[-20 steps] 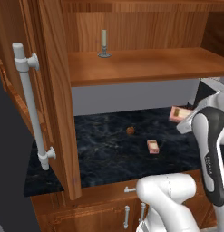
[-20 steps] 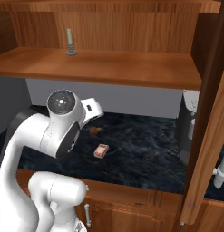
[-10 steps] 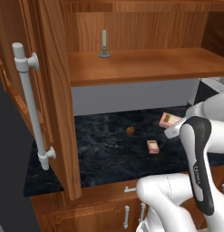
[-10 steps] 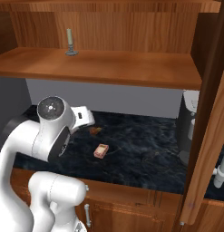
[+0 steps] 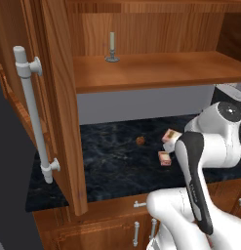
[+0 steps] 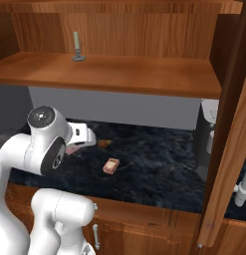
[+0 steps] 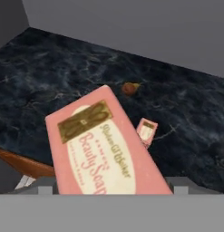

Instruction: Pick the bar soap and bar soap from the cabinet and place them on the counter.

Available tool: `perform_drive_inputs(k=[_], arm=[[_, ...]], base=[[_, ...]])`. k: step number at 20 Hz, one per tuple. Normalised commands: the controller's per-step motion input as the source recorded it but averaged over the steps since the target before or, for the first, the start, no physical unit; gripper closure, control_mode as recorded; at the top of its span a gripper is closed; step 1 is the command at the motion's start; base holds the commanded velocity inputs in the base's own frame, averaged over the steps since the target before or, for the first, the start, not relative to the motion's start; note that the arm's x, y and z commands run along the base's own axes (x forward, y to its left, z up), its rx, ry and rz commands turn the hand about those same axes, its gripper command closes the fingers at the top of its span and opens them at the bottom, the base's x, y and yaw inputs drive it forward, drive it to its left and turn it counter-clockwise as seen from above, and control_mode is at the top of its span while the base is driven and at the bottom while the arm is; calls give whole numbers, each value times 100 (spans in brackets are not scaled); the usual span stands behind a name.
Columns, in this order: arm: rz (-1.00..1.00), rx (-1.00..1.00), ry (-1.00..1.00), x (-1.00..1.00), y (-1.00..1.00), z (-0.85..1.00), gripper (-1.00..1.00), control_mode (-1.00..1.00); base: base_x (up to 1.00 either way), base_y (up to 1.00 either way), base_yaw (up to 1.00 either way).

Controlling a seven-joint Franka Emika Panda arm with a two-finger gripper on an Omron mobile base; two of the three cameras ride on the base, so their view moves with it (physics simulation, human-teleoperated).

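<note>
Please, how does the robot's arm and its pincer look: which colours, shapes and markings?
The smooth, rounded white arm has glossy tube-like links, a dark stripe along one link, and a round grey joint cap with small dots. The pincer has a white blocky body. No cables show.

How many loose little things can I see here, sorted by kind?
Bar soaps: 2, one in the gripper, one lying on the counter
Candles on a holder: 1, on the cabinet shelf
Small round brown lumps: 1
Total: 4

Black counter (image 5: 112,161): bar soap (image 5: 164,158), brown lump (image 5: 140,140). Shelf (image 5: 156,71): candle (image 5: 111,47).
</note>
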Motion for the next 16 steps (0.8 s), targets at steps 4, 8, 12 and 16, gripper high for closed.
perform_drive_inputs(k=[4, 8, 12, 16], arm=[[-8, 6, 9, 8, 17, -27, 100, -100], [-5, 7, 6, 7, 17, -27, 100, -100], [-5, 5, 0, 8, 17, -34, 100, -100], [-5, 3, 0, 20, 19, -40, 100, -100]], base=[[0, 0, 0], [0, 0, 0], [0, 0, 0], [0, 0, 0]])
